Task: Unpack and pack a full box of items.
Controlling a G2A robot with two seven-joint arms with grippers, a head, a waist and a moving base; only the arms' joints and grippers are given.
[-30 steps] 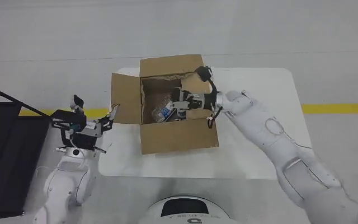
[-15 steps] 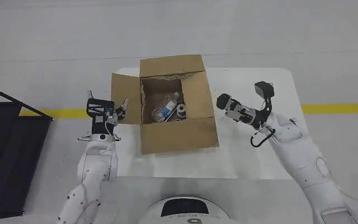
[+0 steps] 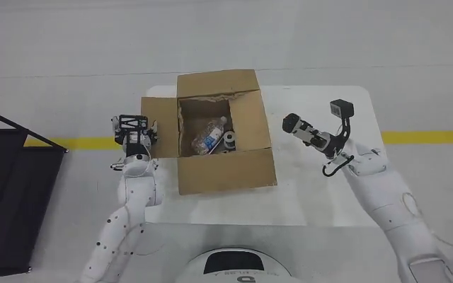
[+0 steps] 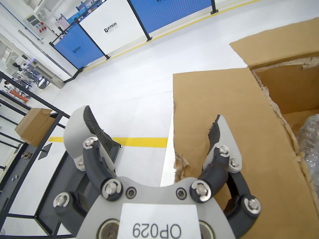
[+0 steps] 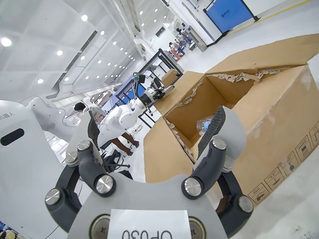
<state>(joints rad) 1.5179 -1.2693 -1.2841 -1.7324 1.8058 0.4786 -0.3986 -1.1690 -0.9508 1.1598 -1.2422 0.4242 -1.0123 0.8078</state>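
An open cardboard box [image 3: 225, 170] stands on the white table [image 3: 318, 201], all flaps folded out. Inside lie a clear plastic bottle [image 3: 208, 136] and a small dark and white item [image 3: 228, 139]. The bottle's crinkled plastic [image 5: 205, 125] also shows over the box rim [image 5: 174, 125]. My left gripper [image 3: 148, 131] is open and empty at the outer edge of the box's left flap [image 3: 161, 127]. That flap [image 4: 236, 130] lines up between the fingers of the left gripper [image 4: 153, 125]. My right gripper [image 3: 291, 124] hovers open and empty beside the box's right side; the right gripper [image 5: 155, 125] faces the box.
A black metal rack [image 3: 21, 177] stands off the table's left side, with a small cardboard box [image 4: 32, 125] on it. A yellow floor line [image 3: 417, 136] runs behind the table. Bare tabletop lies to the right and front of the box.
My right gripper has come out of the box and moved to its right side. My left arm has swung in from the far left up to the left flap.
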